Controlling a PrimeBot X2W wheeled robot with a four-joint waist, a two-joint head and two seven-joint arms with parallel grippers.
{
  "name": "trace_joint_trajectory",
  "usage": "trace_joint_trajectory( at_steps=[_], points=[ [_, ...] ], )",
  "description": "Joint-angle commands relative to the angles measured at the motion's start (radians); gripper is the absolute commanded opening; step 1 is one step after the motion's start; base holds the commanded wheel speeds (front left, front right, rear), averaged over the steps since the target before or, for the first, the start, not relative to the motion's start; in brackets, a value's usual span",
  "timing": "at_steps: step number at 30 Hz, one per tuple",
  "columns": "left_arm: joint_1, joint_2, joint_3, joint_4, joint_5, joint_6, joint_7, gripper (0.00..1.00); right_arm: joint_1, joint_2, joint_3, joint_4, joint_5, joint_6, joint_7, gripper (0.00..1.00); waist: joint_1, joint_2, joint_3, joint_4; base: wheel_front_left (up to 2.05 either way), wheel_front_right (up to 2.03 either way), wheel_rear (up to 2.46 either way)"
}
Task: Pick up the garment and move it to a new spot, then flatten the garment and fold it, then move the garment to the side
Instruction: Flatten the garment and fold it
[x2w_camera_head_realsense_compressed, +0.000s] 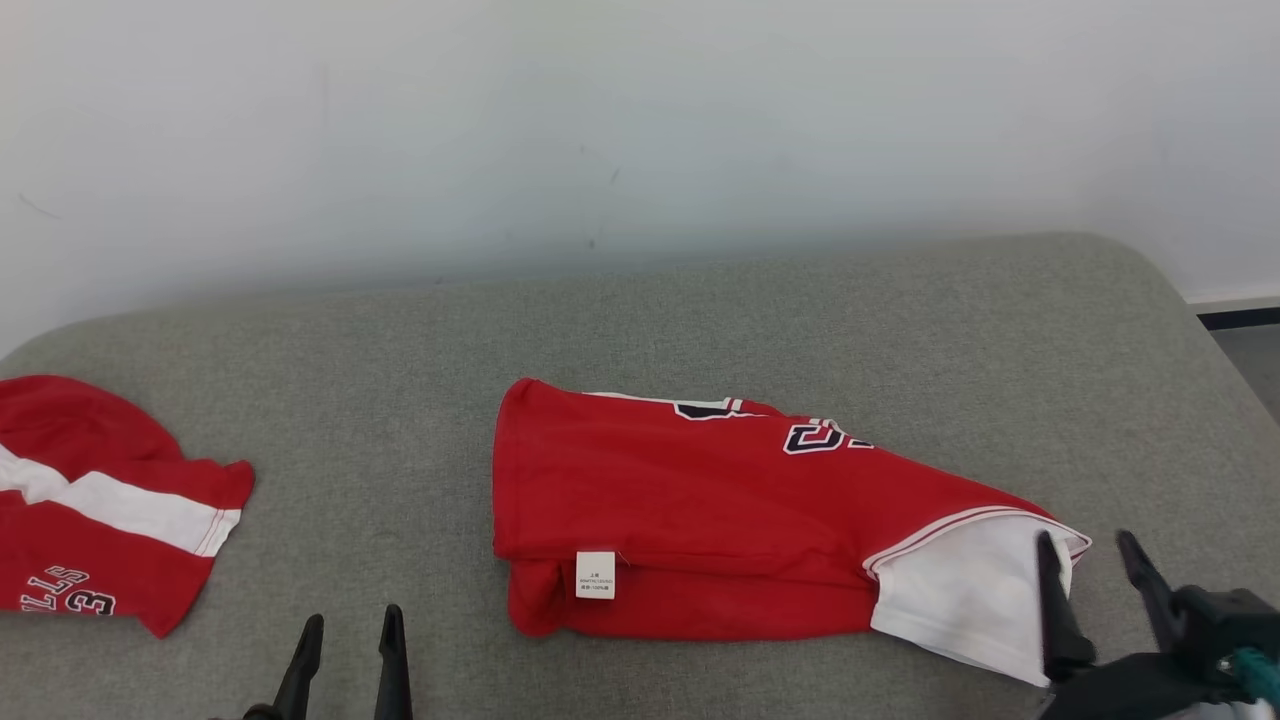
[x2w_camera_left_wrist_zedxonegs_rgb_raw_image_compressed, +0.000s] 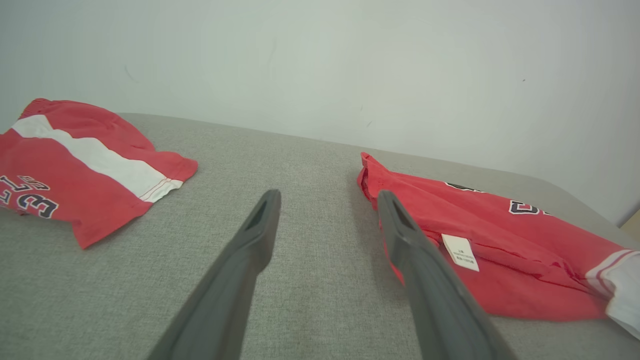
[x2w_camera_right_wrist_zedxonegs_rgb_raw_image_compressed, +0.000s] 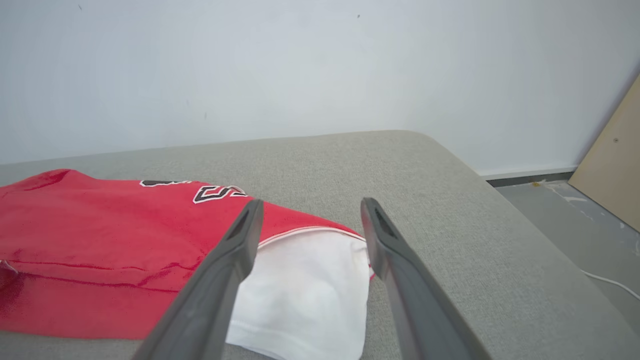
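Head view, operator: your garment (x2w_camera_head_realsense_compressed: 700, 510) lies loosely doubled over, not yet folded, in the middle of the grey cushion (x2w_camera_head_realsense_compressed: 800, 320). The red panel is on top, the care label (x2w_camera_head_realsense_compressed: 595, 574) sits on the near fold, and a white flap (x2w_camera_head_realsense_compressed: 960, 600) pokes out at its right end. I'd say flattening, folding and then the move to the side are what remains.

Agreed, and look at your hands! The right gripper (x2w_camera_head_realsense_compressed: 1085, 540) has its fingers spread wide and holds nothing, tips over that white flap. Whether they touch it, I cannot tell. The left gripper (x2w_camera_head_realsense_compressed: 352, 616) is spread wide too, empty, raised at the near edge, just off the garment's left end.

So how will it handle? It looks like thin jersey knit: light, soft, no stiffness at all. Lift it by one corner and I reckon the layers slide apart and hang loose.

That's exactly why you want both hands. My call is to pinch through all the layers at the two ends. Put your right hand where the red hem meets the flap, and your left at the thick fold near the label. Don't take the white flap alone, because it would likely just peel away.

And mind the other red garment (x2w_camera_head_realsense_compressed: 90, 500), well apart on your left. There's bare cushion between the two for the set-down.
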Motion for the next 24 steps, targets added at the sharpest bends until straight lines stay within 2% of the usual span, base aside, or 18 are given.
trace_joint_trajectory(
  at_steps=[1, 5, 11, 24],
  points=[
    [-0.01, -0.002, 0.003, 0.003, 0.006, -0.001, -0.001, 1.0, -0.012, 0.002, 0.028, 0.002, 0.007, -0.002, -0.042, 1.0, 0.0, -0.0001, -0.004, 0.0, 0.0, 0.0, 0.0],
    [-0.007, -0.003, 0.007, 0.002, 0.012, -0.005, -0.001, 1.0, -0.047, 0.001, 0.135, 0.046, 0.012, -0.002, -0.152, 1.0, 0.0, -0.0001, -0.016, 0.004, 0.0, 0.0, 0.0],
    [0.008, -0.006, 0.018, 0.0, 0.019, -0.006, -0.001, 1.0, -0.096, 0.001, 0.261, 0.148, 0.017, -0.002, -0.226, 1.0, 0.0, -0.0001, -0.044, 0.025, 0.0, 0.0, 0.0],
    [0.035, -0.01, 0.046, -0.005, 0.031, -0.009, -0.001, 1.0, -0.069, 0.001, 0.22, 0.221, 0.029, -0.002, -0.227, 1.0, 0.0, -0.0001, -0.071, 0.043, 0.0, 0.0, 0.0]
  ],
)
